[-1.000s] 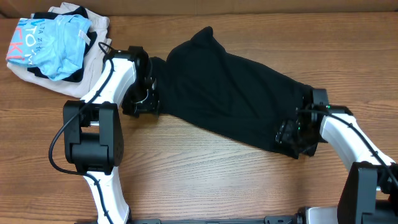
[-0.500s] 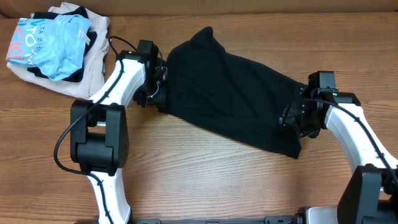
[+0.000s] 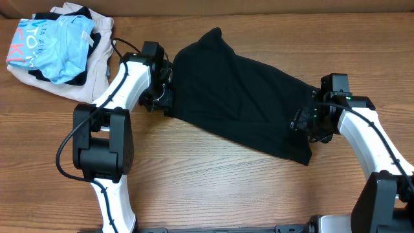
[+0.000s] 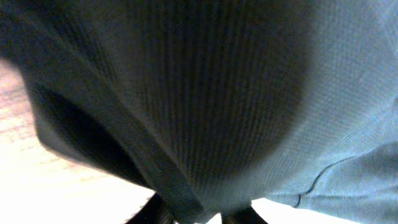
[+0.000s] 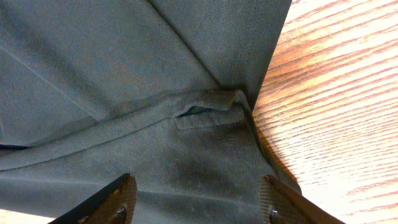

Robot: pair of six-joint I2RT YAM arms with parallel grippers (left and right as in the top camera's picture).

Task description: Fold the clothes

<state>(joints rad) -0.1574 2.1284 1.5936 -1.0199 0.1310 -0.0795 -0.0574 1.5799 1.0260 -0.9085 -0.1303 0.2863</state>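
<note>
With a heap of other clothes (image 3: 58, 45) lying at the left of the table (image 3: 213, 188) and no container seen, the black garment (image 3: 239, 97) is found spread slantwise mid-table, judged not yet neatly folded, its left edge seemingly pinched by the left tool (image 3: 162, 97), the right tool (image 3: 303, 124) held open at its right end.

"How was the light overhead?"
"Even and warm. The shirt (image 3: 239, 97) showed flat black, hardly any folds."
"And the wrist views?"
"Left was dim and blurred against the shirt. Right was sharp, with glare on the table (image 5: 348, 180) beside it."
</note>
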